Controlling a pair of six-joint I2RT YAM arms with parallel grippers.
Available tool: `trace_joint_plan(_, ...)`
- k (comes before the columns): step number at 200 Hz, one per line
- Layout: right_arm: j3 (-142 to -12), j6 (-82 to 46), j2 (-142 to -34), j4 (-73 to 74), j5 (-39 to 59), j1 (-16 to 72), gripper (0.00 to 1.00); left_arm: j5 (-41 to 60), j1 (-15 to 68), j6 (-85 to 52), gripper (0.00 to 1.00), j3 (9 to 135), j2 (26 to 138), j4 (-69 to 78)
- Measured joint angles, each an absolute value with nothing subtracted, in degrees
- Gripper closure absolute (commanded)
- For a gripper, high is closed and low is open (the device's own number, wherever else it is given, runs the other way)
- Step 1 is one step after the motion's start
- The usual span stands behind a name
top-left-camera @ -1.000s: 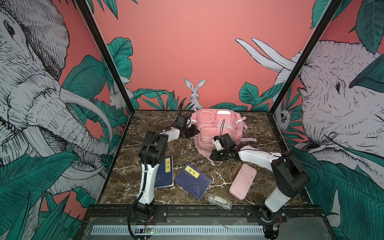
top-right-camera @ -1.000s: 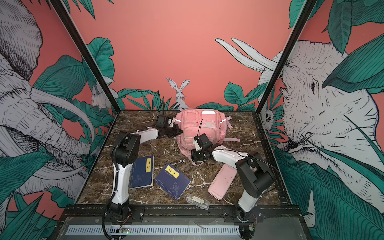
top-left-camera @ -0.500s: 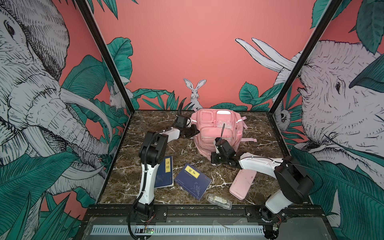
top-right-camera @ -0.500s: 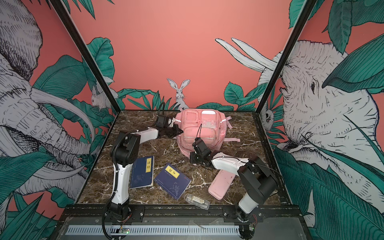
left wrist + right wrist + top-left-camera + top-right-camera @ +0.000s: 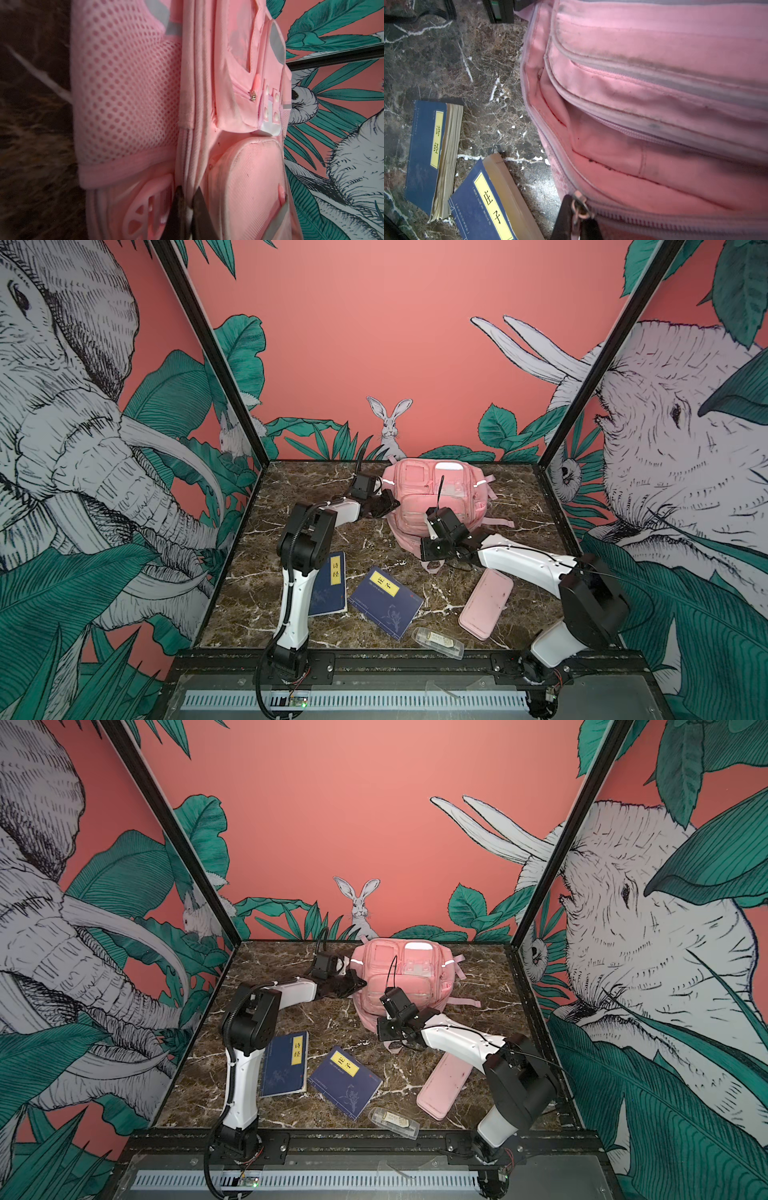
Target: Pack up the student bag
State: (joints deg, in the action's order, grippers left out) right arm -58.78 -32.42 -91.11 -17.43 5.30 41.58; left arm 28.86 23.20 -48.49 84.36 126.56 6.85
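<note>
The student bag [image 5: 419,497] [image 5: 409,979], a soft pink backpack, lies at the back middle of the marble floor. At the bag's left side my left gripper [image 5: 392,504] [image 5: 190,196] is shut on a ridge of piping along the seam. My right gripper [image 5: 429,558] [image 5: 578,212] is at the bag's near edge, shut on the metal zipper pull [image 5: 579,204] of the main compartment. The zip is partly undone there, and the pink lining [image 5: 591,133] shows through the gap. My right fingertips are hidden in both top views.
Two blue books [image 5: 330,585] [image 5: 386,601] lie in front of the bag, near the left arm's base. A flat pink pencil case [image 5: 486,599] lies under the right forearm. A clear plastic box [image 5: 438,642] sits at the front edge. Printed walls close three sides.
My right gripper has closed on the zipper pull, and that arm rose and turned slightly at the bag's near edge. The left arm and the bag have not moved.
</note>
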Motion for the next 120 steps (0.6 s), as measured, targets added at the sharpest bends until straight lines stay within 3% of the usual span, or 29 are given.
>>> trace_joint_plan(77, -55.8, -31.5, -88.4, -18.8, 2.4, 40.7, 0.99, 28.7, 23.9, -49.9, 1.00, 83.4, 126.5, 8.7)
trace_joint_plan(120, -58.1, -32.7, -90.1, -18.1, 9.0, 40.3, 1.00, 27.3, 24.4, -50.7, 1.00, 82.2, 126.5, 10.7)
